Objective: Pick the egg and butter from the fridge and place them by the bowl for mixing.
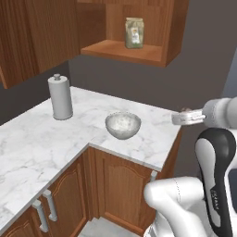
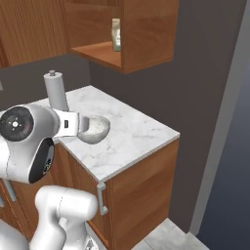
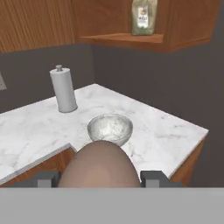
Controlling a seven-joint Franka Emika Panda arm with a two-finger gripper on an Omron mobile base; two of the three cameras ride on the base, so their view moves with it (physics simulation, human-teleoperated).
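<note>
Hand view alone: egg [image 3: 99, 165] between pincer [image 3: 99, 178] tips, before bowl [image 3: 110, 128].

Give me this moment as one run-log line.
phase: carrying egg to counter | gripper: shut on egg | bowl: on counter, ahead of gripper | butter: not placed by bowl

Eggs: we count one [image 3: 99, 165], between the fingers [image 3: 153, 178].
Bowls: we count one [image 3: 110, 128], just beyond the fingers.
Rolls: we see one [image 3: 64, 90], farther beyond the fingers, to their left.
Bags of food: we see one [image 3: 144, 16], high above the fingers.
</note>
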